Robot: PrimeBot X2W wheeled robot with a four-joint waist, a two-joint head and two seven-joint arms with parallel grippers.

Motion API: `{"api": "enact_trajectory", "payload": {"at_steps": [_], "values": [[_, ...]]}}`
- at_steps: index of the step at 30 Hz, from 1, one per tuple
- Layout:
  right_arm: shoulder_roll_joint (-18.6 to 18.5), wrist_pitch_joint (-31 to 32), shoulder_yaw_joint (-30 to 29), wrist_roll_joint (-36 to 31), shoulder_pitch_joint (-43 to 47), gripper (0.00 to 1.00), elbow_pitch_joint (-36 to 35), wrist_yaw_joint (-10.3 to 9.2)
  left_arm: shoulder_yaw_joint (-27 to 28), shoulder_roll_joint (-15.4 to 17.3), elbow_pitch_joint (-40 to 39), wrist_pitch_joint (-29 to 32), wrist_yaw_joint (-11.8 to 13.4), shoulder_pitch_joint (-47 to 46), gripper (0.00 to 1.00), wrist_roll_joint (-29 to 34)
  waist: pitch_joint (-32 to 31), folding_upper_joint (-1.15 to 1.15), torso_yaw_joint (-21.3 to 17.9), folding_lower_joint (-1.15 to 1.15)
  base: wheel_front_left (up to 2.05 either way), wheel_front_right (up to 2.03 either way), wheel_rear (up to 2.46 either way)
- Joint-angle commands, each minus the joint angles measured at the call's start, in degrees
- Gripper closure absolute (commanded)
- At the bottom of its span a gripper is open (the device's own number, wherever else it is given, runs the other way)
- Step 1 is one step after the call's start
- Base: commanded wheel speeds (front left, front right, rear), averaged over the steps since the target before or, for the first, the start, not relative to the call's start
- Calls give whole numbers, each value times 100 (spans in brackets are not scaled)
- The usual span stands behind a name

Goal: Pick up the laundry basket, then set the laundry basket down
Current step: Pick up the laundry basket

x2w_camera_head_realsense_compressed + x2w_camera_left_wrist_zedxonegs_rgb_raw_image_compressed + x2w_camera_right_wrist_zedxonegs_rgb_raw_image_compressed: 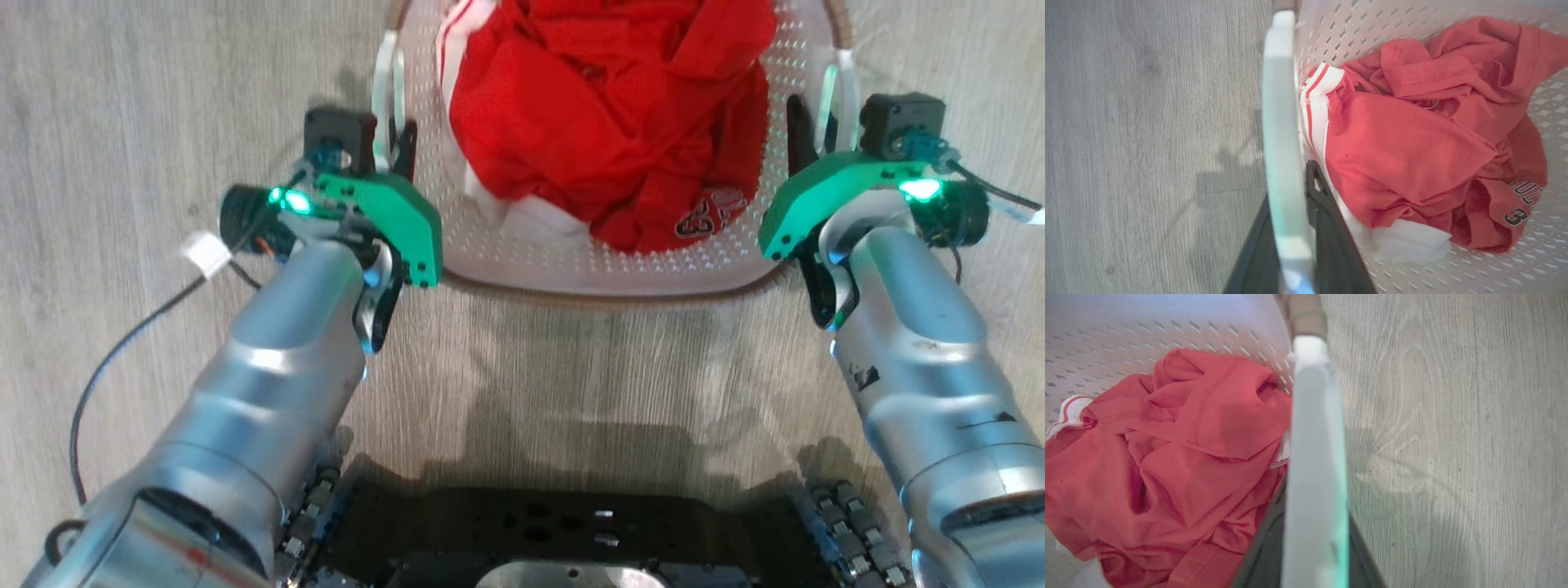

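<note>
White perforated plastic laundry basket [604, 265] with brown woven rim, holding red clothing [604, 122], on grey wood floor [122, 122] at twelve o'clock. Left end effector [389, 145] and right end effector [824, 131] each clamp a white side handle [382, 82]. Raising both evenly should keep it level.

The white perforated laundry basket [604, 261], brown-rimmed, is upright at twelve o'clock, close ahead, with red clothing [604, 106] heaped inside it.

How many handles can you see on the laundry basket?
2. The left handle, on the laundry basket's left side, is pinched by the left gripper; the right handle, opposite, by the right gripper.
</note>
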Motion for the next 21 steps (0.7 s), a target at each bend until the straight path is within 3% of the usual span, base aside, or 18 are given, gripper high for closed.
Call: {"api": "enact_trajectory", "payload": {"at_steps": [1,9,21], "values": [[102,-70,178,-9,344,100,-30,-8,-6,164,-56,-38,24,188,100,-9,-102,0,-12,0,0,0,0],[102,-70,545,331,475,100,524,-8,-196,164,65,-38,35,574,100,-298,-696,0,-66,0,0,0,0],[102,260,1554,1399,760,100,1269,-8,-754,164,533,180,-124,1159,100,-908,-1771,0,-182,0,0,0,0]]}}
